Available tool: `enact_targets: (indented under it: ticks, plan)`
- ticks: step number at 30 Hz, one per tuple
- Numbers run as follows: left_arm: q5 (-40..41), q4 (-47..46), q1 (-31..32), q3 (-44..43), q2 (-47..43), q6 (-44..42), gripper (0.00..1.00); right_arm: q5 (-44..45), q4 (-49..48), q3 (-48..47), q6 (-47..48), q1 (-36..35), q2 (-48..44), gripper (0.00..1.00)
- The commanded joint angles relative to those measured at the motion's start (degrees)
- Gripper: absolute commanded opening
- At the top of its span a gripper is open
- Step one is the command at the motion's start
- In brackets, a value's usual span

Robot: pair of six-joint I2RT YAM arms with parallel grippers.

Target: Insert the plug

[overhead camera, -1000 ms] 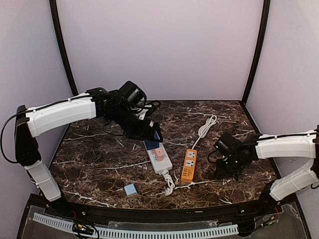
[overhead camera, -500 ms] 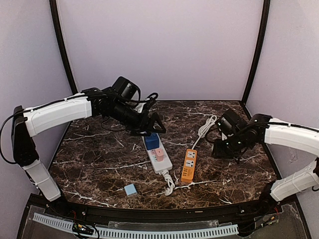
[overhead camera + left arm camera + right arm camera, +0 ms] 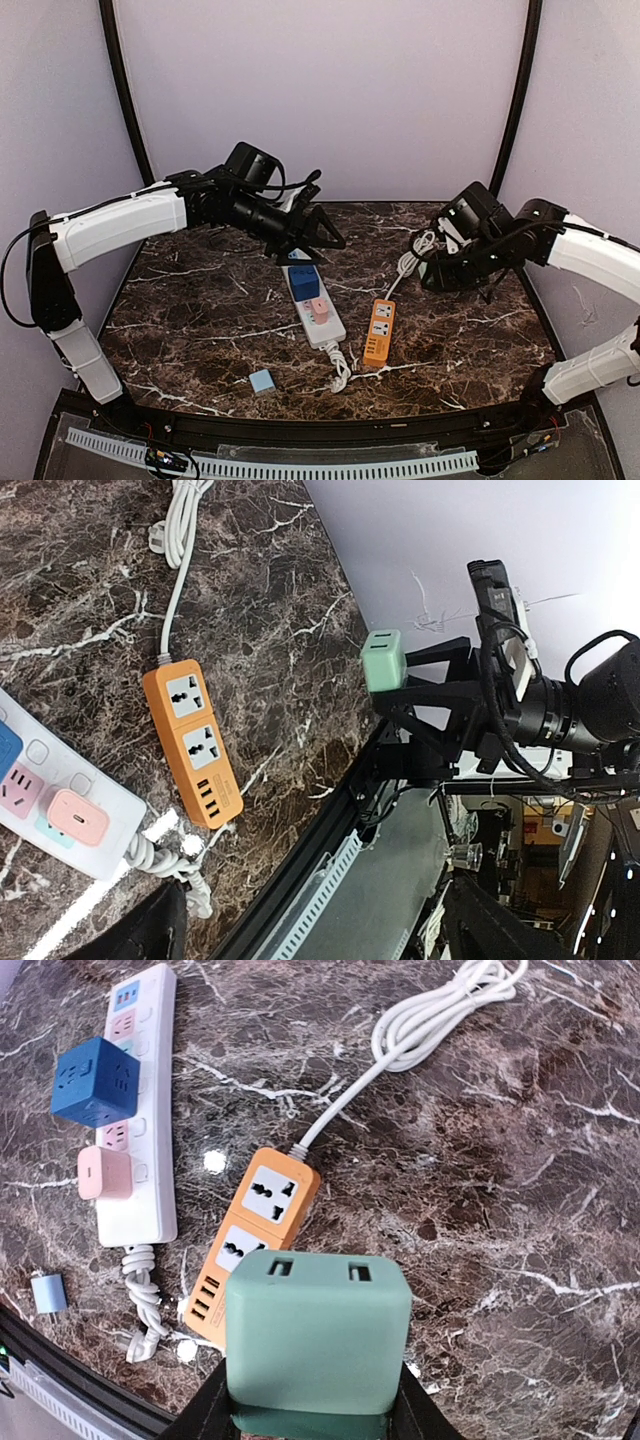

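No legible text, no labels, no brands

The table [image 3: 520, 1160] is white-veined brown marble, with a mint-green plug [image 3: 318, 1335], orange strip [image 3: 255, 1240] and white strip [image 3: 140, 1215].

Bright, sharp; glare on table [image 3: 213, 1161]

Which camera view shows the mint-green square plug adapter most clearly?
The right wrist view: the mint-green square plug adapter fills the foreground, two slots on its face visible, clamped in the right gripper. The left wrist view shows it small and distant. In the top external view I cannot make it out.
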State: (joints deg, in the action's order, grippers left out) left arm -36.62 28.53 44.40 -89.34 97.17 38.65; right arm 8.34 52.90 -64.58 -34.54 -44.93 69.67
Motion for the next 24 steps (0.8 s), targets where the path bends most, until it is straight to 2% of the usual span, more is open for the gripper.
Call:
enact_targets:
  ticks: [1, 8, 12, 24]
  plan:
    - [-2.4, -3.8, -0.3, 2.1, -1.0, 4.5, 0.88, -3.7, 0.7, -4.0, 6.4, -0.4, -0.5, 0.11]
    - [-6.2, -9.0, -0.3, 2.1, 0.1, 11.8, 0.85, -13.6, -1.0, -7.3, 16.9, -0.4, 0.1, 0.13]
    - [-9.3, -12.1, 0.2, 1.6, 1.2, 15.7, 0.81, -15.8, -2.4, -7.8, 21.5, -0.4, 0.0, 0.14]
    - [-12.3, -10.2, 3.5, -4.0, 6.0, 16.7, 0.78, -24.4, -9.8, -7.3, 31.1, -0.4, -2.3, 0.16]
